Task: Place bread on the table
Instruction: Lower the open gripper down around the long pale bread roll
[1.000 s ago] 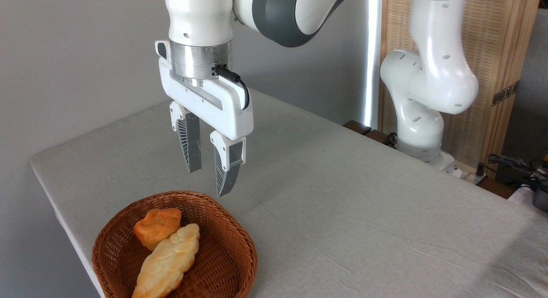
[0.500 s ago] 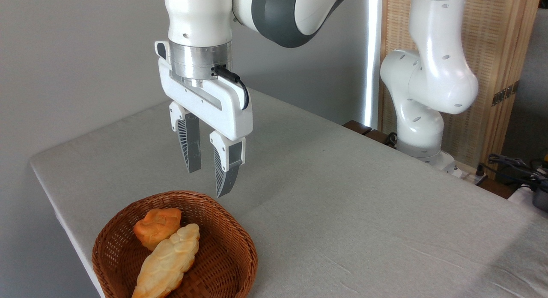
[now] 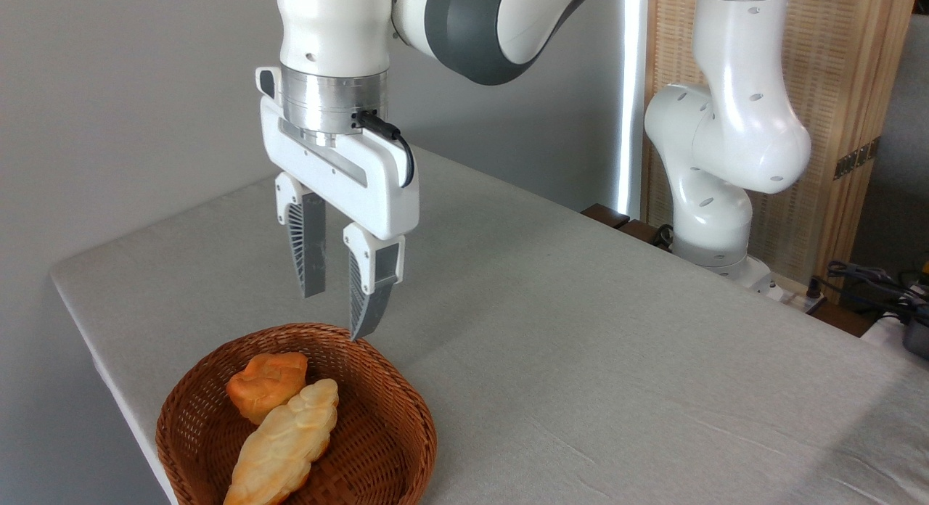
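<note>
Over the last second the gripper (image 3: pixel 334 316) has slid a little left, toward the basket (image 3: pixel 395 389), its 2 fingers apart and empty above the far rim. The bread (image 3: pixel 283 447) lies in the basket against the bun (image 3: pixel 265 382), seemingly untouched. The table (image 3: pixel 580 345) holds no bread; grasping remains undone.

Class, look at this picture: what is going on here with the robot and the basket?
A white robot arm holds its gripper open and empty above the far rim of a brown wicker basket near the table's front-left corner. In the basket lie a long pale braided bread and a smaller orange-brown bun, touching each other. Neither has been picked up, and the fingers touch nothing. The bread is not yet on the table.
</note>
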You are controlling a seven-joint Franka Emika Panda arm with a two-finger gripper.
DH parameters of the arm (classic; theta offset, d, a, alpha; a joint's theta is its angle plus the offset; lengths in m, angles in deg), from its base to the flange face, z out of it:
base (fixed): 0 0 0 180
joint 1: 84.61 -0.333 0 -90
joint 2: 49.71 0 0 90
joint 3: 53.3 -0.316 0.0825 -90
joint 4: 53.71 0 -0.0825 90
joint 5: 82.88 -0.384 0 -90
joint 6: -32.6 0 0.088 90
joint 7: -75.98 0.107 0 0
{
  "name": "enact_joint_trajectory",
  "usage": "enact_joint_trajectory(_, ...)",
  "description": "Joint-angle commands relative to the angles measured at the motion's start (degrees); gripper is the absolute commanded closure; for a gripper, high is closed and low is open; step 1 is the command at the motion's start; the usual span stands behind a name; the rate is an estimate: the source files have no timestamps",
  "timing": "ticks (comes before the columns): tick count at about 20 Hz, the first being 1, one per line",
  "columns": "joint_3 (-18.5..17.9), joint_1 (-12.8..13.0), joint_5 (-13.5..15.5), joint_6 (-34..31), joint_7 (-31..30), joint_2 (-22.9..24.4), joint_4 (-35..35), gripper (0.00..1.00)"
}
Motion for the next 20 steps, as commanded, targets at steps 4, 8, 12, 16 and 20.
enact_joint_trajectory(4, -0.4, 0.2, 1.3, 7.1, -5.2, -1.3, -1.5, 0.00)
enact_joint_trajectory(8, -0.4, 0.2, 1.3, 8.9, -13.9, -2.5, -2.0, 0.00)
enact_joint_trajectory(12, -0.4, 0.2, 1.3, 15.8, -25.2, -3.3, -3.3, 0.00)
enact_joint_trajectory(16, -0.3, 0.3, 1.3, 23.8, -30.9, -4.4, -6.0, 0.00)
enact_joint_trajectory(20, -0.1, 0.6, 1.3, 29.1, -31.9, -5.6, -8.1, 0.00)
